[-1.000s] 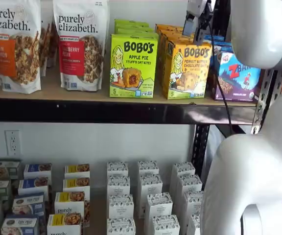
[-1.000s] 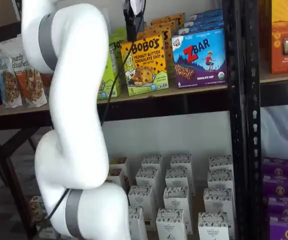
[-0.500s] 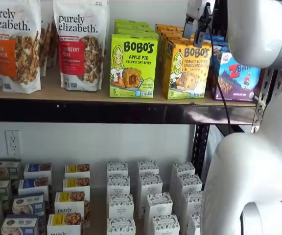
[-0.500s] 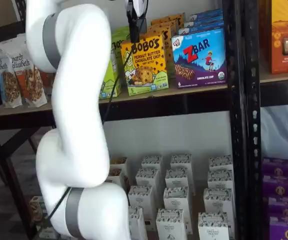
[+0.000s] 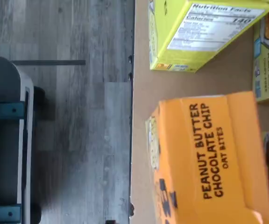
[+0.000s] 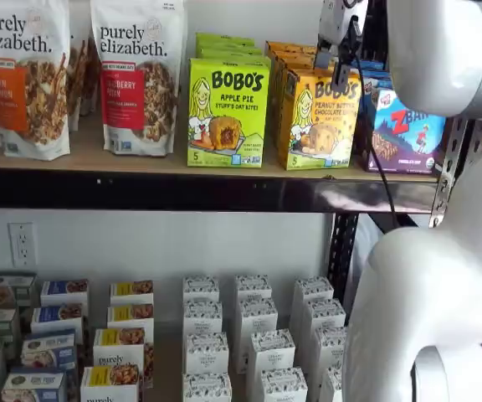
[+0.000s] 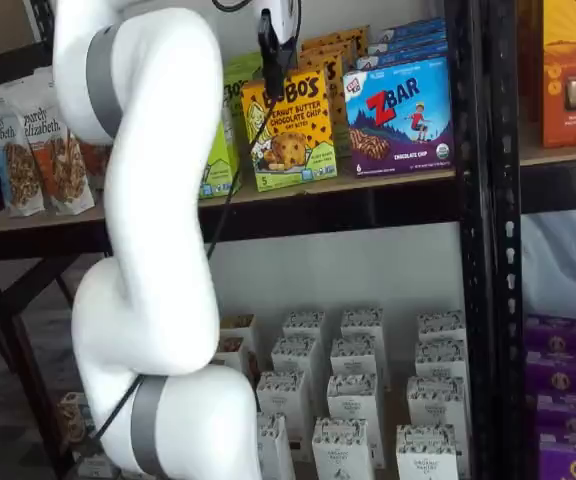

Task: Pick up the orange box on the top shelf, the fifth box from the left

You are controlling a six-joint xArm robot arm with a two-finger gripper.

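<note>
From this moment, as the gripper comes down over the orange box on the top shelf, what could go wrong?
1. The orange box stands close between the green Bobo's box and the blue ZBar box; a jaw could catch or push a neighbour.
2. The gripper is at the box's upper front edge, so it might tip the box backward onto the orange boxes behind.
3. The box stands near the front edge of the top shelf; a slip could drop it.
</note>
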